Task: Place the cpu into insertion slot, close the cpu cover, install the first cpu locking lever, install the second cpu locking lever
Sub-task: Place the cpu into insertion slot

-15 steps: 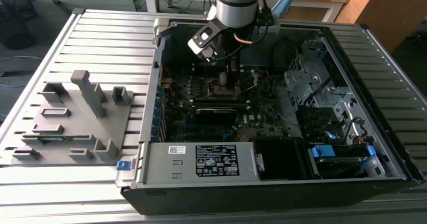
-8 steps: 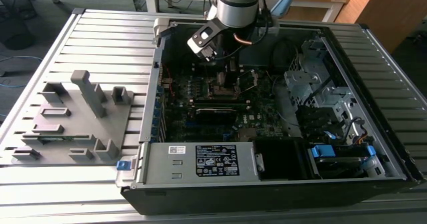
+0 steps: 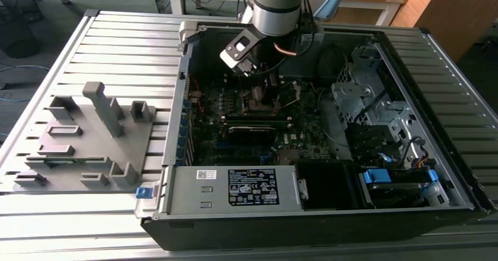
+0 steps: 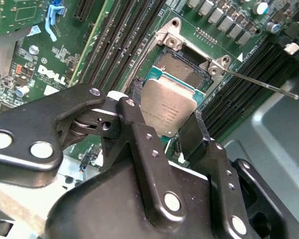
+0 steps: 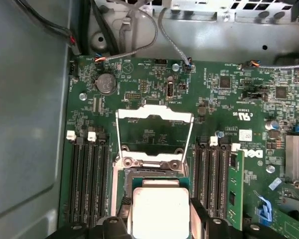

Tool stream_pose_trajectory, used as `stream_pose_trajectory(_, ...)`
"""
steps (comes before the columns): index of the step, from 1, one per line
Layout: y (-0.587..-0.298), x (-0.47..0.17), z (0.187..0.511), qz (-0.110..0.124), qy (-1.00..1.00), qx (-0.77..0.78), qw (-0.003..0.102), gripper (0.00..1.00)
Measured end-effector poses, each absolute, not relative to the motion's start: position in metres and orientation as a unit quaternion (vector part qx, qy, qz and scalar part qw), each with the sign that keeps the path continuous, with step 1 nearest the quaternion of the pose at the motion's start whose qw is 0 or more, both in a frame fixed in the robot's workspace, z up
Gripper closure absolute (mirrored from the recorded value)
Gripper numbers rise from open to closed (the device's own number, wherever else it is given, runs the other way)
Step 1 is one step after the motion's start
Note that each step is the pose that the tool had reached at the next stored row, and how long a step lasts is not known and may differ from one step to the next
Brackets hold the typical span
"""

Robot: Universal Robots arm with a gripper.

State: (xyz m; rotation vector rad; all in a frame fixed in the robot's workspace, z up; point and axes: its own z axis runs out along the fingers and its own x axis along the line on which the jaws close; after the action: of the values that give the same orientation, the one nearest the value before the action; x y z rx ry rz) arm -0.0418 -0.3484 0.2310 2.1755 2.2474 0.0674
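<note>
The black two-fingered gripper (image 4: 165,113) is clamped on the cpu (image 4: 167,102), a small flat square chip with a dull grey metal top and a thin green border. Its fingers (image 4: 139,129) are closed to the chip's width and press on two opposite edges. In both wrist views the chip sits tilted over the near edge of the insertion slot (image 4: 182,69), a square socket with a dark, finely dotted centre and a silver metal rim. Whether the chip touches the socket cannot be told.

Beyond the socket, the cpu cover (image 5: 154,115), a thin silver metal frame with a square cut-out, is swung open, and green board shows through its middle. A thin metal lever rod (image 4: 261,84) juts out from one corner of the rim. Rows of long black memory slots (image 5: 87,179) flank the socket on the green motherboard (image 5: 214,99), and one green memory module (image 5: 234,189) stands in a slot.

In the exterior view the silver robot arm (image 3: 276,7) reaches down from 12 o'clock into the open black computer case (image 3: 311,232). A silver power supply box with a black label (image 3: 233,188) lies at 6 o'clock from the socket. At 9 o'clock from the case, a grey moulded fixture tray (image 3: 86,138) rests on the slatted metal table (image 3: 116,34).
</note>
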Motion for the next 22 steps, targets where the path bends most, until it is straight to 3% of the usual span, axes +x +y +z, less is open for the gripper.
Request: stream_pose_trajectory(22, -0.344, -0.044, 0.211, 0.022, 0.718, 0.695, 0.007, 0.46)
